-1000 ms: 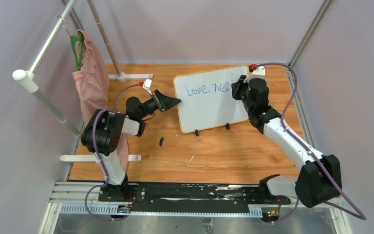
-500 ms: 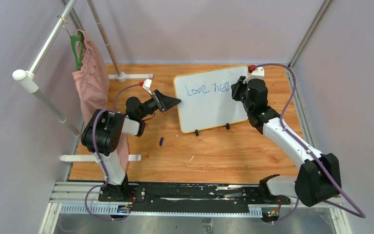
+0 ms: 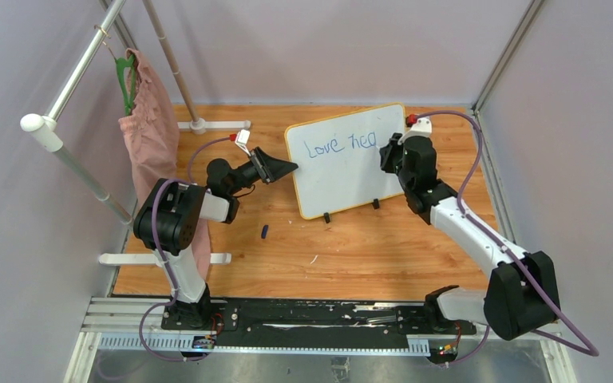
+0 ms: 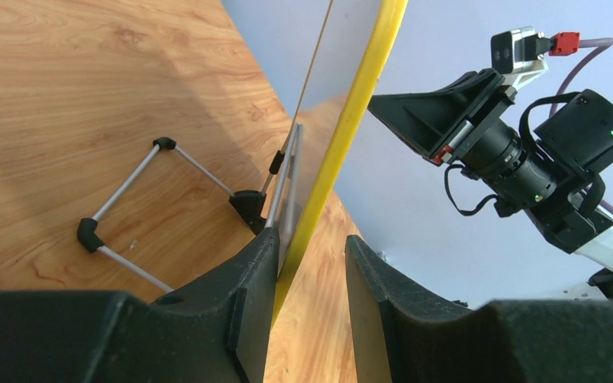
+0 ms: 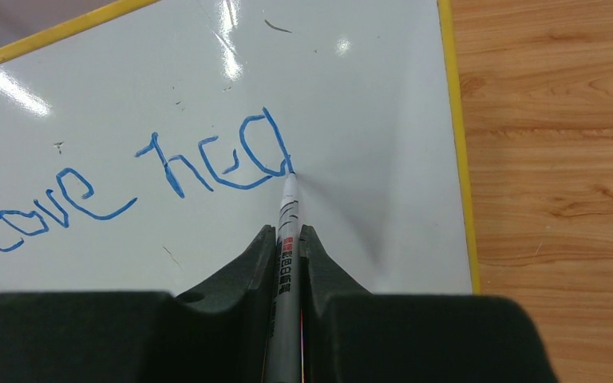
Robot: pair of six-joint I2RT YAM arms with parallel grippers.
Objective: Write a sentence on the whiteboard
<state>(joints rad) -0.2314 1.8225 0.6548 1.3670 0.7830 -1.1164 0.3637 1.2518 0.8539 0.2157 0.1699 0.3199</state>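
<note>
The whiteboard (image 3: 343,179) stands tilted on its two black feet at mid-table, yellow rim all round. The sentence (image 3: 341,144) reads "Love hea" in blue on one line, and shows in the right wrist view (image 5: 168,171) too. My right gripper (image 5: 287,231) is shut on a grey marker (image 5: 287,211). The marker tip touches the board at the end of the "a". My left gripper (image 3: 289,167) is open and straddles the board's left edge. The yellow rim (image 4: 359,104) lies against one finger (image 4: 259,263), with a gap to the other.
A pink garment (image 3: 148,136) hangs on a green hanger from a white rack at the left. The rack's base bar (image 3: 164,258) lies on the table. A small dark cap (image 3: 264,231) lies on the wood in front of the left arm.
The right gripper has moved a little down with the marker, and the "a" after "he" now shows. The board has shifted slightly. The left arm has not moved.
</note>
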